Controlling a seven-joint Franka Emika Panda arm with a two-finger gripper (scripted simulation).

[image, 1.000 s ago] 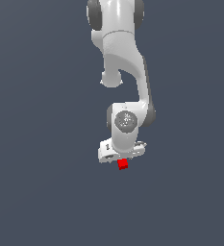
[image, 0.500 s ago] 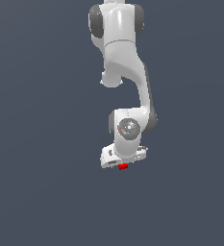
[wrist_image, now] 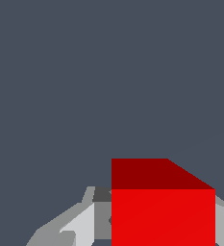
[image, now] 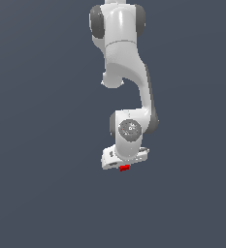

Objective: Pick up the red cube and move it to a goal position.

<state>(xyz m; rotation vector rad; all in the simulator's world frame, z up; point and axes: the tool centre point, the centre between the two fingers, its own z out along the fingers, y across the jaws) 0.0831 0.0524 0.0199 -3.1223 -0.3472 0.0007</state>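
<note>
The claw [image: 123,167] was clamped on the red cube [image: 124,168], which sat tucked directly beneath the white Panda arm's [image: 129,92] wrist.

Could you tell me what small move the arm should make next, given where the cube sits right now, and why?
Probably close the fingers on the red cube, if they are not already closed. In the wrist view it fills the space at the gripper, with a finger showing beside it, and in the exterior view only a sliver of red shows under the hand. Whether the fingers already press it cannot be told, so a lift should wait.
</note>
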